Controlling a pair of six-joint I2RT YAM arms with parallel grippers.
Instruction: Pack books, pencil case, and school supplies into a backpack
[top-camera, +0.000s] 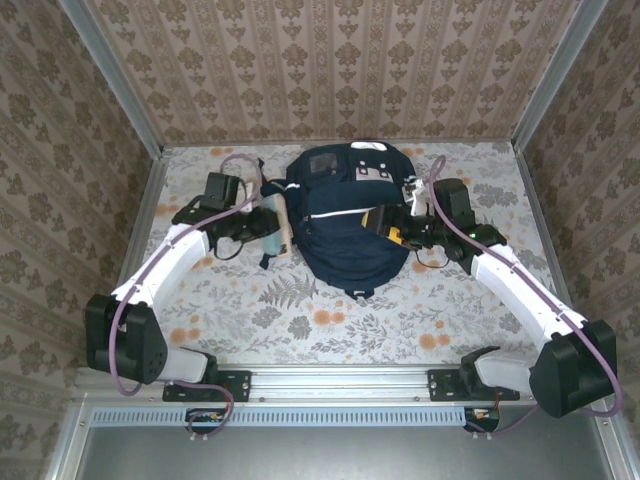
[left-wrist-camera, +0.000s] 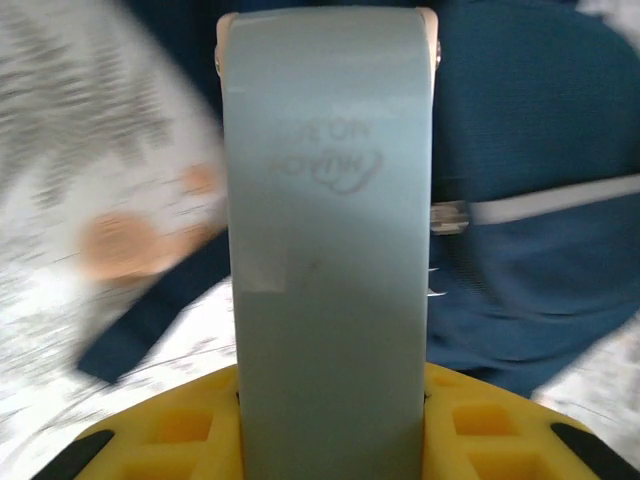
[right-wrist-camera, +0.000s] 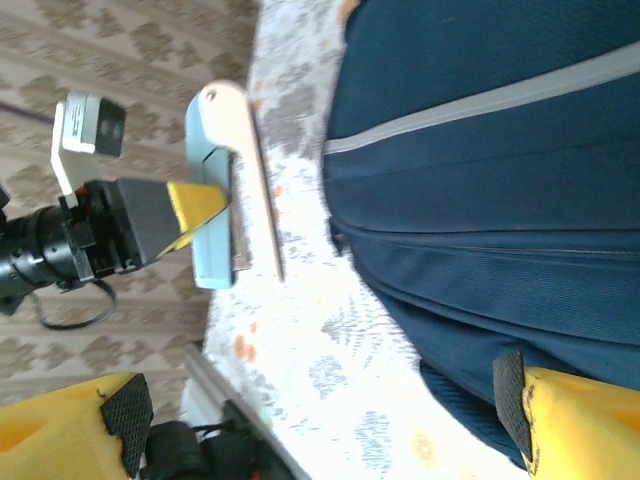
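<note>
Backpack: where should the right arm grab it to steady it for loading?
Probably its right side edge, approached from the right, low over the table. The backpack lies flat, front up, and its soft side bulges enough to pinch. The right gripper is open beside that edge; the left gripper holds the stapler on the opposite side.

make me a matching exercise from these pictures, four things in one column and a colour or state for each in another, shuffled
Things:
1 stapler
2 backpack
3 left tool
4 right tool

Colour or state:
a open, beside the backpack
b navy blue with a pale stripe
c pale mint green
d shut on the stapler

Pairs: 1-c, 2-b, 3-d, 4-a
</note>
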